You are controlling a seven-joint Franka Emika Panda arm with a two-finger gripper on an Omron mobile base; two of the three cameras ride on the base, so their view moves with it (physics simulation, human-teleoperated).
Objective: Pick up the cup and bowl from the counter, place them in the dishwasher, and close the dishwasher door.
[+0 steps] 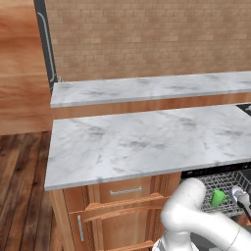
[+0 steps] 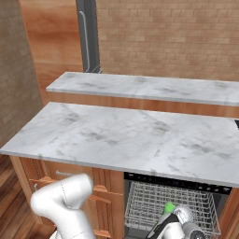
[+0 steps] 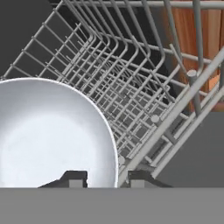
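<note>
the gripper (image 3: 103,178) was down in the dishwasher (image 2: 175,198), over the wire rack (image 3: 144,96). its two dark tips straddled the bowl (image 3: 48,131) rim, one tip inside the bowl and one outside. whether the pads pressed the rim or stood just off it — cannot tell, the contact sat at the frame edge.

the bowl lay in the rack, tilted toward the hand camera, its round pale inside facing the lens. the cup (image 1: 217,197) was in the rack too, bright green, upright or near it, just beside the wrist in the left base view. the counter (image 1: 147,139) was a veined marble slab, with a narrower ledge (image 1: 147,88) behind it.

handling, as a judgement: the bowl looked light, rigid, smooth and glazed, so probably slippery. a pinch across the thin rim wall seemed the only sensible hold, since the body is too wide for the jaws. it would likely clink and slide on the wires and could rock if let go tilted. the cup seemed light, stiff and plain-sided, easy to pinch across the wall or lip.

the rack was thin grey metal wire in a grid with sloped sides — open mesh, hard, low friction. the dishwasher had a black top strip. drawers (image 1: 125,203) were light wood with metal handles, and a brick wall (image 1: 147,34) stood behind.
</note>
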